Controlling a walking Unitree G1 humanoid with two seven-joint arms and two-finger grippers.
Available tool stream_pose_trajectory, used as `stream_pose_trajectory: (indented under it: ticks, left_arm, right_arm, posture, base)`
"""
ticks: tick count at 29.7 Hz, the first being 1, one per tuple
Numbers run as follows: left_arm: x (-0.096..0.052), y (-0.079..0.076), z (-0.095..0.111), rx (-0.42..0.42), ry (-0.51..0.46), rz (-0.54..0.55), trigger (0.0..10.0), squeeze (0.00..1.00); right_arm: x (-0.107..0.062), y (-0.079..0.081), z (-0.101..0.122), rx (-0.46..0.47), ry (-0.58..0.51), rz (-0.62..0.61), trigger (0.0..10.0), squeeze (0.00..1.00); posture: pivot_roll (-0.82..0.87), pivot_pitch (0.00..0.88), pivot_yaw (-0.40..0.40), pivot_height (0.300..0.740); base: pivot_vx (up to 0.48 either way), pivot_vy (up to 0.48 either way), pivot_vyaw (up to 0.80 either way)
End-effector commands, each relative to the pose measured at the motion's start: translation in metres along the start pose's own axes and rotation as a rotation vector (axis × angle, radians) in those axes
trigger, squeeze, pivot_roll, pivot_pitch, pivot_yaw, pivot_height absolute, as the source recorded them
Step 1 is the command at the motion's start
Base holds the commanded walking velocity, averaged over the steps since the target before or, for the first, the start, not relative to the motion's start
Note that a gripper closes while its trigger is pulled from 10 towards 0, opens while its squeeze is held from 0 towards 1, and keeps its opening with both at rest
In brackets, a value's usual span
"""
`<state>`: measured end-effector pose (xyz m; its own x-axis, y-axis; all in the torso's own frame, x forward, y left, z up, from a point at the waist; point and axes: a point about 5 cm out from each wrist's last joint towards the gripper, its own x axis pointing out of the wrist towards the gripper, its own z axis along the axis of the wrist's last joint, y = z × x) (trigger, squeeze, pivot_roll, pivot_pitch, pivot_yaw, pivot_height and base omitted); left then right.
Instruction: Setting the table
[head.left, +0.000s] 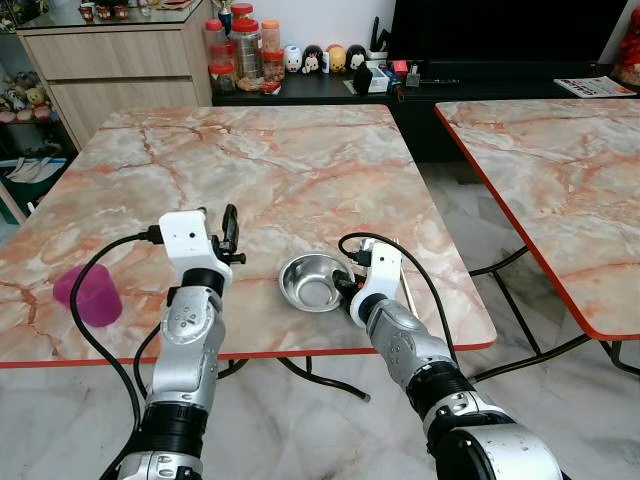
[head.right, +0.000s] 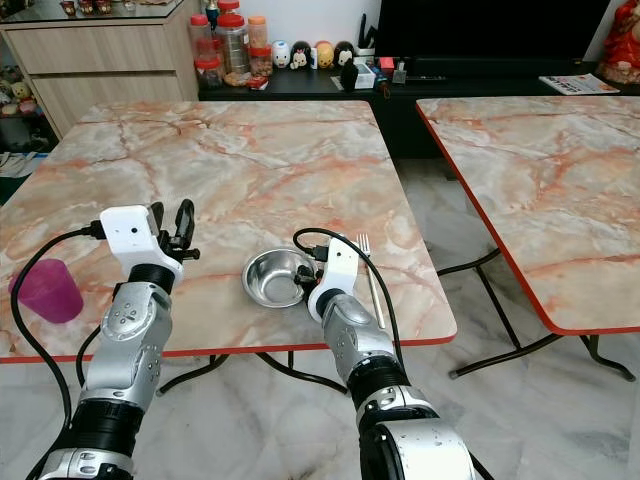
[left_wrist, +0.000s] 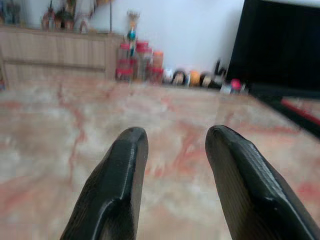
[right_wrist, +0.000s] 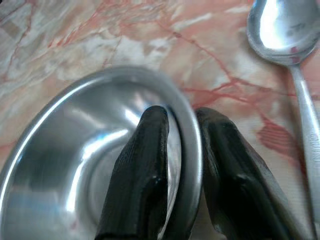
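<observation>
Near edge of marble table (head.left: 300, 170): right gripper (right_wrist: 181, 117) clamped on right rim of steel bowl (head.right: 272, 276), one finger inside, one outside. Spoon (right_wrist: 290, 45) and fork (head.right: 368, 262) flat just right of bowl. Left: left gripper (left_wrist: 175, 142) raised, fingers parted, empty. Near left: pink cup (head.left: 90, 295).

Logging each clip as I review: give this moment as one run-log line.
right end effector: shut on steel bowl rim | left end effector: open, raised over table | fork, spoon beside bowl | pink cup far left
</observation>
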<state>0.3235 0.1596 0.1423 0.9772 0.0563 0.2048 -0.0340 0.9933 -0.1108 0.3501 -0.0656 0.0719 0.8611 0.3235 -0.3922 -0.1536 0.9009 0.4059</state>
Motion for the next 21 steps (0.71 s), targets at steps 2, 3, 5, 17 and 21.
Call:
stream_pose_trajectory:
  ticks: [2,3,5,17,21]
  left_arm:
    - [-0.008,0.008,-0.015,0.005,0.053,0.034,10.0,0.0]
    - [-0.011,0.011,-0.018,0.005,0.062,0.042,10.0,0.0]
    - [-0.017,0.018,-0.025,0.015,0.082,0.066,10.0,0.0]
    - [-0.02,0.028,-0.027,0.026,0.062,0.106,10.0,0.0]
    - [-0.026,0.034,-0.031,0.042,0.066,0.134,10.0,0.0]
  right_arm:
    - [0.001,0.005,0.004,0.001,-0.018,0.013,0.0,0.0]
    - [0.001,0.005,0.004,0.001,-0.024,0.016,0.0,0.0]
    - [0.001,0.006,0.006,0.005,-0.043,0.023,0.0,0.0]
    - [-0.002,0.022,0.045,0.117,-0.3,0.139,0.0,0.0]
    - [-0.006,0.031,0.069,0.115,-0.42,0.204,6.9,0.0]
  posture:
    - [0.03,0.0,-0.019,0.732]
    - [0.04,0.0,-0.019,0.732]
    - [0.05,0.0,-0.021,0.732]
    - [0.12,0.0,-0.041,0.732]
    - [0.14,0.0,-0.071,0.732]
  base:
    - [0.0,0.0,0.0]
    - [0.0,0.0,0.0]
    - [0.0,0.0,0.0]
    - [0.0,0.0,0.0]
    - [0.0,0.0,0.0]
